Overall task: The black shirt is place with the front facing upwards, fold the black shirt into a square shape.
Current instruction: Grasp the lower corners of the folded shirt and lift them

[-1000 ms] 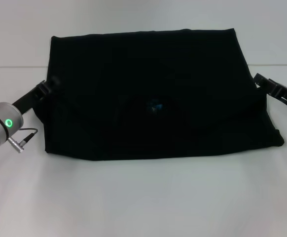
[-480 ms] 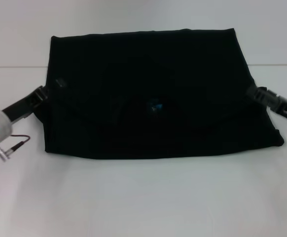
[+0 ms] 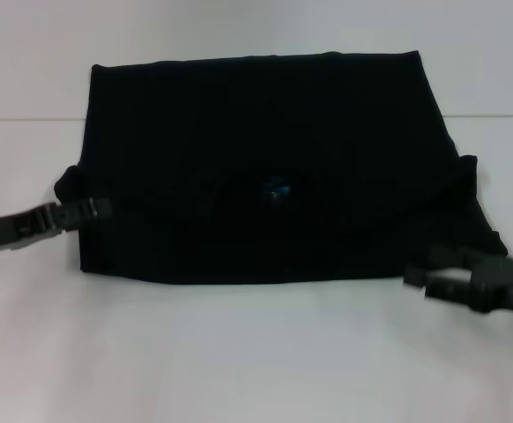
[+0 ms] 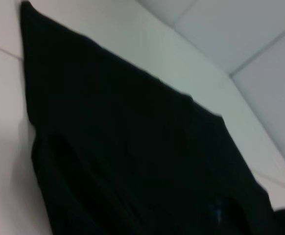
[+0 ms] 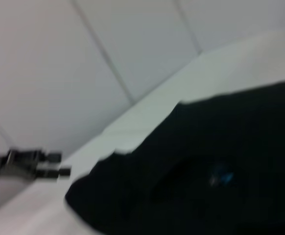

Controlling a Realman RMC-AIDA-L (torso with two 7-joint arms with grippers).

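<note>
The black shirt lies flat on the white table, already folded into a wide block, with its small blue label showing near the middle.

The left gripper sits at the shirt's left edge. The right gripper is just off the near right corner. The right one is wide open, I cannot tell how wide the left one is open, and neither seems to hold cloth.

A gripper could pinch only the top layer, so the fold comes apart. It could also drag the whole shirt sideways.

I count one shirt, one label, two grippers.
</note>
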